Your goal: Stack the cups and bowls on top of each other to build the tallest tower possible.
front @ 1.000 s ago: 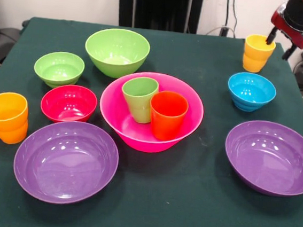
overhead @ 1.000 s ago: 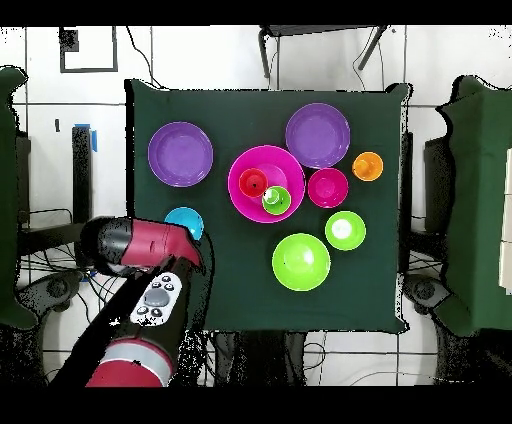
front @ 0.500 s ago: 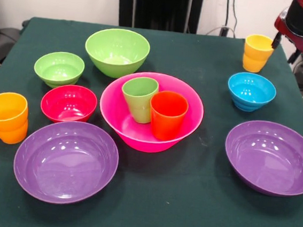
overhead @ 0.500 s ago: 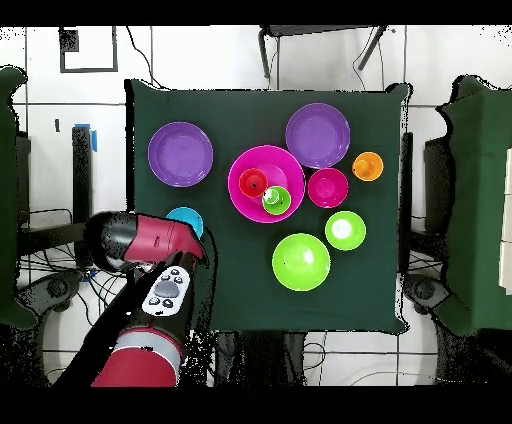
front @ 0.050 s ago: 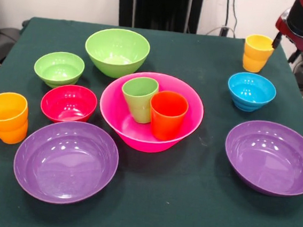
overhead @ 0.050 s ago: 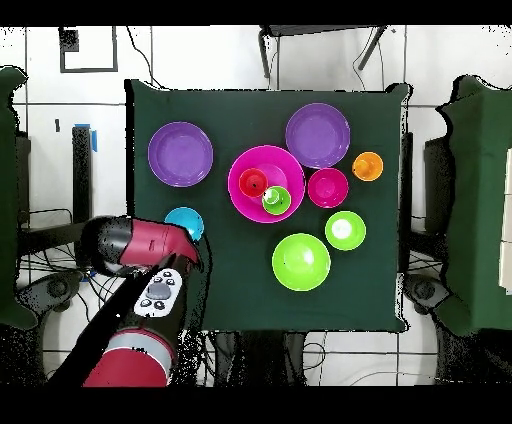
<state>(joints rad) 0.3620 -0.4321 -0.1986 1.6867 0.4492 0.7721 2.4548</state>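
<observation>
While the gripper (front @ 0.050 s ago: 284, 46) hangs beside the yellow-orange cup (front @ 0.050 s ago: 257, 53), jaws spread and empty, that cup looks light, stiff and slippery; grip its rim wall.

A dark green tablecloth (front @ 0.050 s ago: 186, 202) covers the table, white floor (overhead @ 0.050 s ago: 250, 60) around

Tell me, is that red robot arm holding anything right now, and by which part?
Nothing is held. The gripper hangs open beside the yellow-orange cup, one finger near its rim, and the cup stands on the table.
</observation>
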